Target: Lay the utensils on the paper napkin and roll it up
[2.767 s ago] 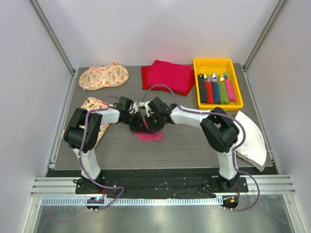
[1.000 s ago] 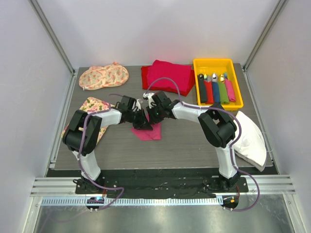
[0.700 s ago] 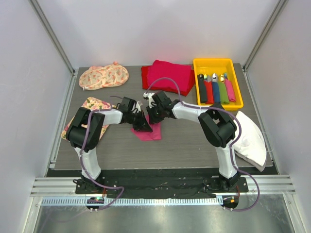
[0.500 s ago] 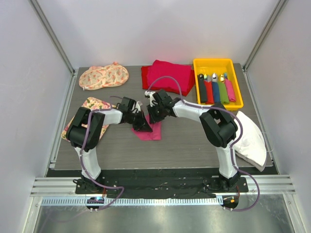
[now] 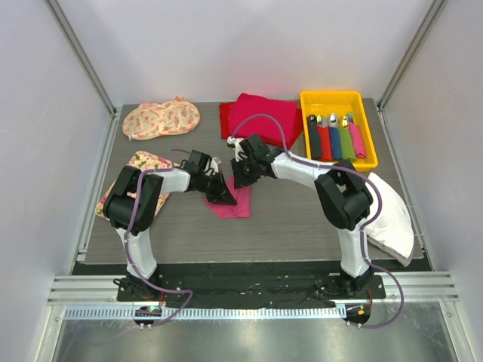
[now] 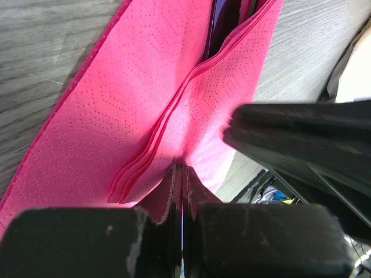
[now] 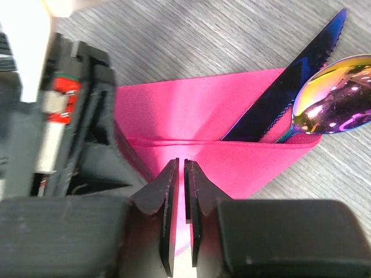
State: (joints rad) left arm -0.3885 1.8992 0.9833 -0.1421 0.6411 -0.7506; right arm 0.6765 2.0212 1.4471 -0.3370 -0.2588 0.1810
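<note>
The pink paper napkin (image 5: 235, 205) lies mid-table, folded over the utensils. In the right wrist view a dark blue serrated knife (image 7: 290, 87) and a shiny iridescent spoon (image 7: 333, 95) stick out of the napkin (image 7: 191, 110) at its upper right. My left gripper (image 5: 222, 193) is shut on a pinched fold of the napkin (image 6: 145, 87), seen up close at its jaws (image 6: 181, 174). My right gripper (image 5: 240, 178) is shut, its tips (image 7: 179, 168) just above the folded napkin with nothing seen between them. The two grippers are close together.
A yellow tray (image 5: 332, 98) at the back right holds several utensils rolled up in coloured napkins (image 5: 337, 142). A red-magenta cloth pile (image 5: 260, 117) lies behind the grippers. Floral mats (image 5: 161, 119) (image 5: 143, 164) are at the left. A white cloth (image 5: 389, 215) lies at the right edge.
My right gripper has pulled back from over the napkin towards the far side. My left gripper has stayed at the napkin's middle, still pinching it.
</note>
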